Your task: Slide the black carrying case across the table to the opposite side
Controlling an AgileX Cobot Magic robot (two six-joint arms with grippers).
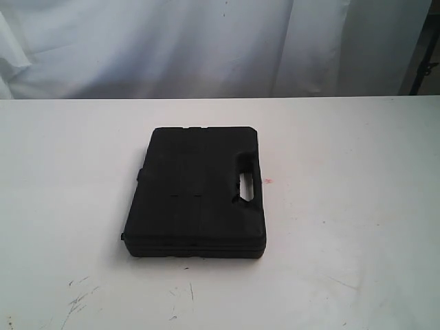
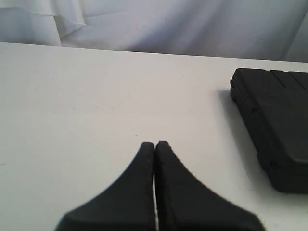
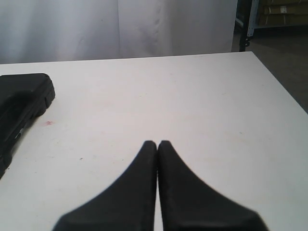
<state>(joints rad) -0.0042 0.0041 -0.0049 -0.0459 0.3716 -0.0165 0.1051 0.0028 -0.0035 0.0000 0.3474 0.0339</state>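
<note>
The black carrying case [image 1: 196,192] lies flat in the middle of the white table [image 1: 357,179], its handle cut-out [image 1: 247,180] on the right side. Neither arm shows in the exterior view. In the left wrist view my left gripper [image 2: 155,144] is shut and empty above bare tabletop, with the case [image 2: 274,120] off to one side and apart from it. In the right wrist view my right gripper [image 3: 157,143] is shut and empty too; a corner of the case [image 3: 21,103] shows away from the fingertips.
A tiny red spot [image 1: 269,181] marks the table just right of the case's handle. Dark scuff marks [image 1: 79,299] lie near the front left. A white curtain [image 1: 206,41] hangs behind the far edge. The table's right edge [image 3: 281,82] drops to a dark floor.
</note>
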